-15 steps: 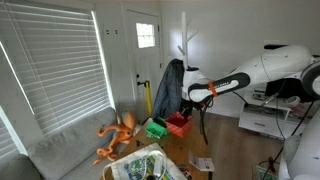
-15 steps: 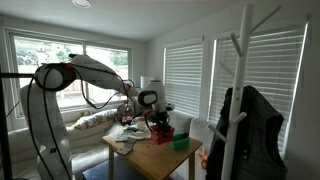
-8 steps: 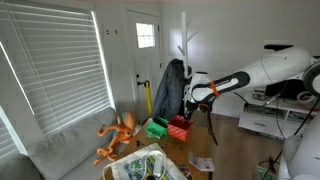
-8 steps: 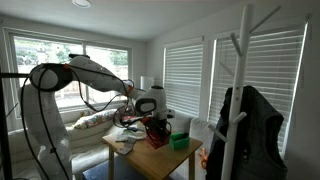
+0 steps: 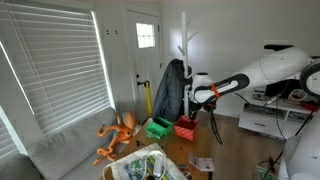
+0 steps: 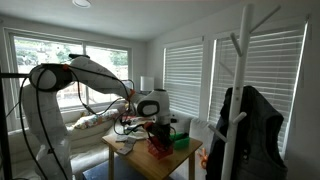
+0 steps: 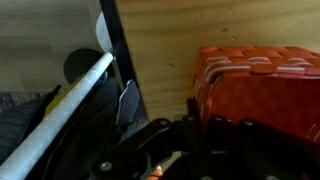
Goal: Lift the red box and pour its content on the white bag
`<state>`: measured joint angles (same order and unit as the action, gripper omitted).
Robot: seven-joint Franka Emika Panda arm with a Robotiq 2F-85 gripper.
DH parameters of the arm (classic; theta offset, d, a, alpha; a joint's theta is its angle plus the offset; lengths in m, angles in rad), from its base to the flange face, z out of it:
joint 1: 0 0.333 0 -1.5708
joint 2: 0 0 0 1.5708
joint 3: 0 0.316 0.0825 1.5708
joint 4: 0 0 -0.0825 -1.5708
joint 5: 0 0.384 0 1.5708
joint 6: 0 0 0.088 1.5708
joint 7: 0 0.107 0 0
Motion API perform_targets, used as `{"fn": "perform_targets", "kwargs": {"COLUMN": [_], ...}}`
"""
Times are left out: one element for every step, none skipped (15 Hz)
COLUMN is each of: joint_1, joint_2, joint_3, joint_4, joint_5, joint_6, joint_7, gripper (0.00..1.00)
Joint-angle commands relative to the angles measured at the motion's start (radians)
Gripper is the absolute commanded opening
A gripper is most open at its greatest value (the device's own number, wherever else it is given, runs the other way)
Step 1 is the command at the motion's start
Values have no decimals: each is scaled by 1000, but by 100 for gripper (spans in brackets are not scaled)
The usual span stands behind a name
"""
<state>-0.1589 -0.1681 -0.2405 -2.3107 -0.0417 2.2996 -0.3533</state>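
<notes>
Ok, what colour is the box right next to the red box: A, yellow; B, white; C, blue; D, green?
D: in both exterior views a green box sits directly beside the red box.

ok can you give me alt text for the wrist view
A red box with a ribbed, woven-looking top fills the right side, seen against a wooden surface, with the dark gripper along the bottom edge right next to it. A white bar runs diagonally across the left. The jaws grip the box by its rim.
</notes>
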Motion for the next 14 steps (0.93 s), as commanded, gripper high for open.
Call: {"fn": "perform_targets", "kwargs": {"joint_1": [-34, -38, -36, -36, -36, -37, -40, -43, -47, -51, -52, -53, -53, -48], "joint_2": [21, 29, 39, 46, 56, 70, 72, 78, 70, 39, 2, -49, -91, -123], "joint_3": [-33, -42, -48, -51, -51, -49, -49, -46, -45, -38, -36, -35, -36, -40], "joint_4": [6, 7, 5, 8, 11, 17, 20, 30, 42, 49, 53, 61, 66, 79], "joint_5": [8, 27, 49, 63, 65, 63, 65, 55, 43, 14, 4, 5, 5, 25], "joint_6": [33, 46, 61, 61, 60, 53, 43, 35, 16, 14, 20, 15, 20, 32], "joint_7": [-52, -66, -80, -88, -89, -86, -84, -69, -58, -20, -7, 8, 7, -10], "gripper": [1, 1, 1, 1, 1, 29, 31, 37, 43, 51, 57, 65, 71, 79]}}
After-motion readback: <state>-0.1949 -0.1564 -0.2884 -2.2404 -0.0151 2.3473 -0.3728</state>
